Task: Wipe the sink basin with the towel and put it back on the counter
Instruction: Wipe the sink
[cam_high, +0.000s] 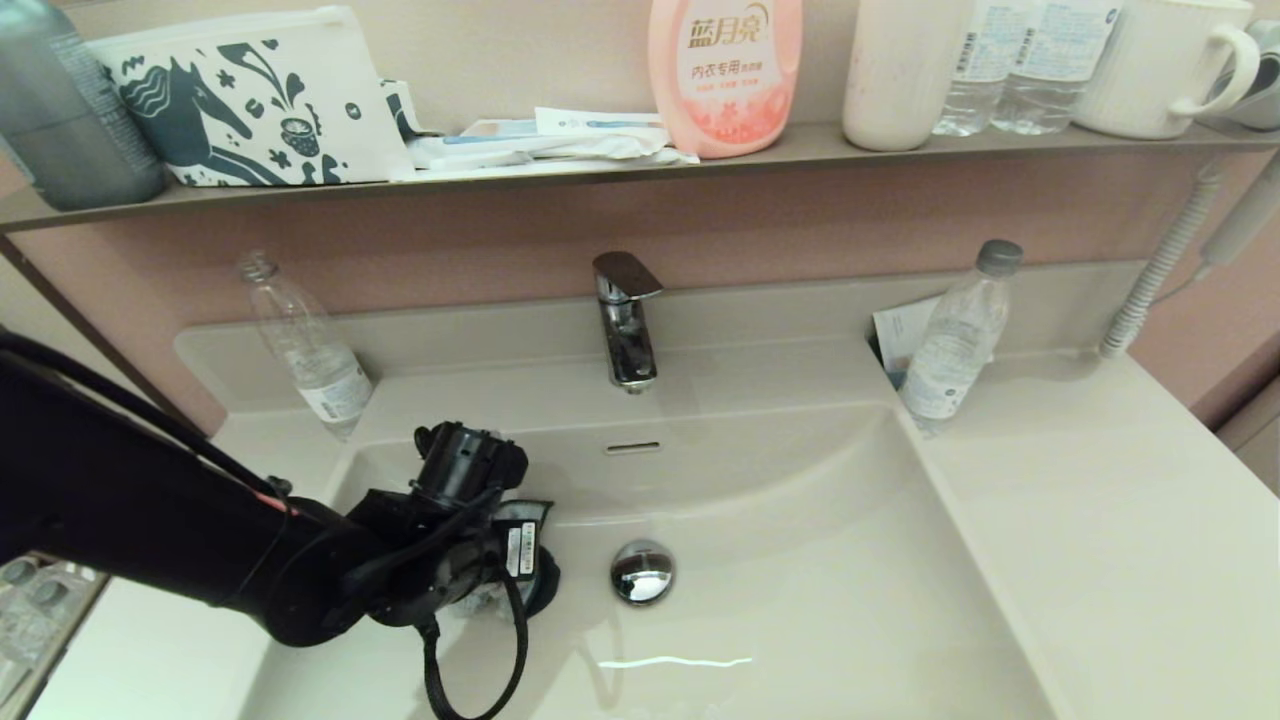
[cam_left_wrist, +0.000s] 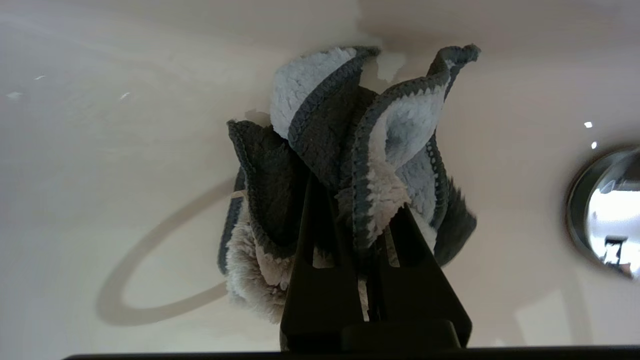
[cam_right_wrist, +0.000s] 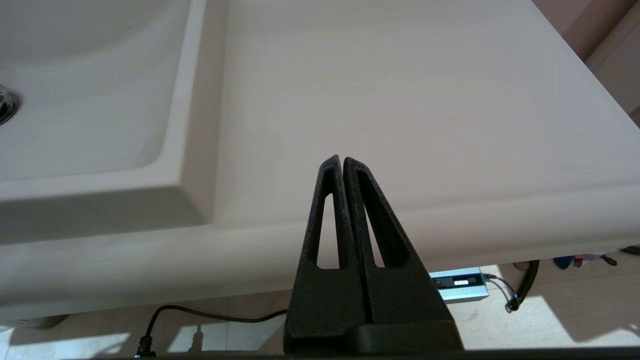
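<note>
My left gripper (cam_left_wrist: 367, 200) is shut on the towel (cam_left_wrist: 350, 150), a bunched fluffy cloth, light grey-blue on one face and charcoal on the other. It presses the towel against the floor of the sink basin (cam_high: 800, 560), left of the round chrome drain plug (cam_high: 642, 571). In the head view the left arm hides nearly all of the towel (cam_high: 485, 598). The overflow slot (cam_high: 633, 447) shows on the basin's back wall. My right gripper (cam_right_wrist: 342, 161) is shut and empty, parked off the front edge of the counter (cam_right_wrist: 400, 100), out of the head view.
A chrome faucet (cam_high: 625, 318) stands behind the basin. Clear water bottles stand at the back left (cam_high: 305, 345) and back right (cam_high: 955, 335). The wall shelf (cam_high: 600, 165) carries the horse pouch (cam_high: 240, 100), a pink bottle (cam_high: 725, 70), cups and bottles.
</note>
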